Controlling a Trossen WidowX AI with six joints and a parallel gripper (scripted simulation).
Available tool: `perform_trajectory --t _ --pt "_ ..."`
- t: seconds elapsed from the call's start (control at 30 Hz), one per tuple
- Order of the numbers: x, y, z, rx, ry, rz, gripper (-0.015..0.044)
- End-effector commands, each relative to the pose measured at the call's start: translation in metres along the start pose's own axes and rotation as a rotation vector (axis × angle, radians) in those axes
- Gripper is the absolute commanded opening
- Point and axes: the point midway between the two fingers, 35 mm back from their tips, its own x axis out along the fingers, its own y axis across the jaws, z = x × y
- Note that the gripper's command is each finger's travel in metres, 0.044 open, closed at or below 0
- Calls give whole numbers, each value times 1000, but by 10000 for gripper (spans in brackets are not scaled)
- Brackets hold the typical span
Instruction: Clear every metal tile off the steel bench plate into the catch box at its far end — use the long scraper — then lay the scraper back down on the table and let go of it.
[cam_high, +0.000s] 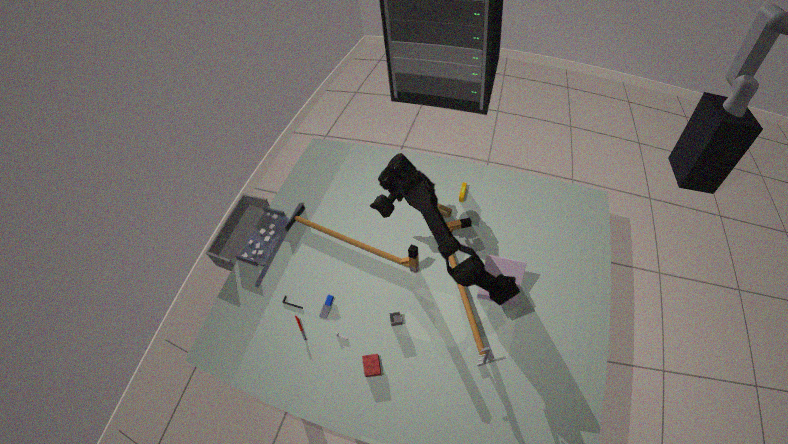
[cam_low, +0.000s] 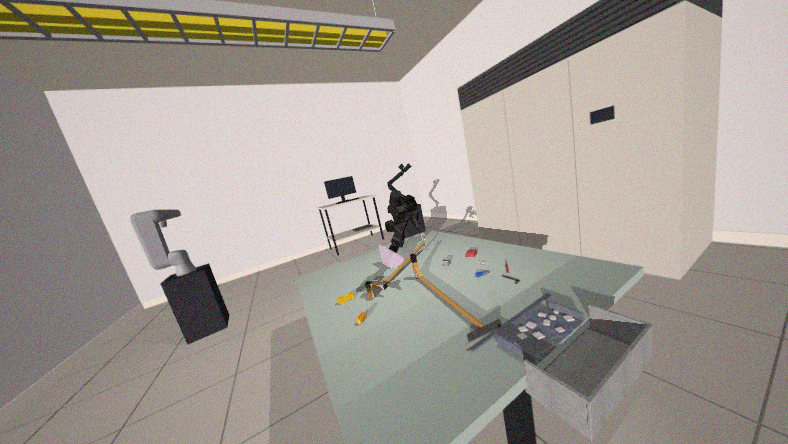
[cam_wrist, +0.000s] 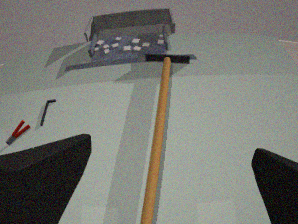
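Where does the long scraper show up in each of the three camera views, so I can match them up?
Top: long scraper left of centre, running from the arm's middle up-left to the steel bench plate.
Exterior: scraper centre-right, slanting down-right to the plate.
Wrist: scraper a near-vertical orange pole mid-frame, under the open end effector.
Shared landmark: the catch box beyond the plate.

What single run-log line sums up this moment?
gripper: open, raised, empty | long scraper: lying on table, blade by bench plate | metal tiles: on plate | catch box: no tiles seen
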Motion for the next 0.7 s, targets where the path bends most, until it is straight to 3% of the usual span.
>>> perform_trajectory --t 0.0,0.67 --pt "-17 2 1 4 -35 15 440" --pt "-95 12 -1 -25 -204 60 440"
